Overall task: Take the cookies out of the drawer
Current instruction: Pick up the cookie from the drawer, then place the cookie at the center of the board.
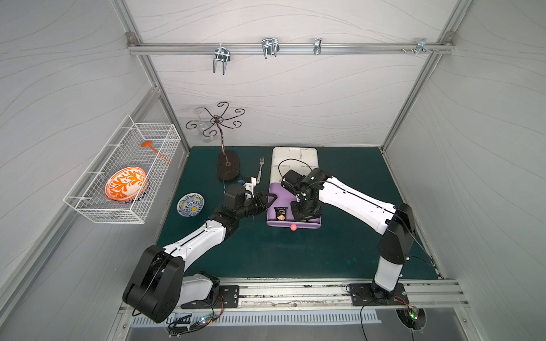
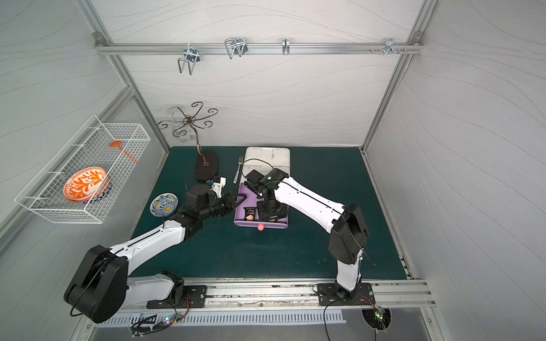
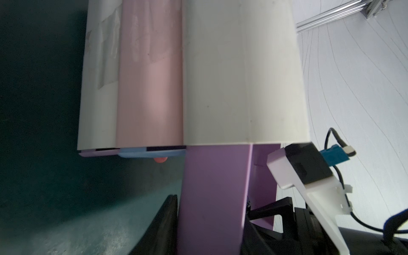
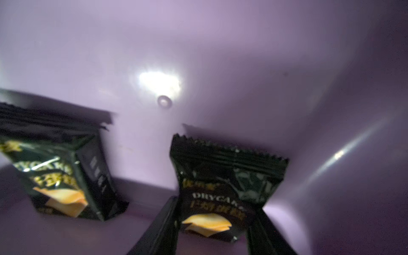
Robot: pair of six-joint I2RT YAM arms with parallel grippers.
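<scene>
Right gripper [image 4: 216, 205] sits inside purple drawer [image 1: 277, 192], jaws straddling one black cookie packet [image 4: 227, 174], grip unclear; second packet [image 1: 280, 213] at its 9 o'clock; left gripper [image 1: 269, 200] clamps the drawer's side wall.

Both tops overhead; wrist cams close at drawer [image 3: 212, 198].
</scene>
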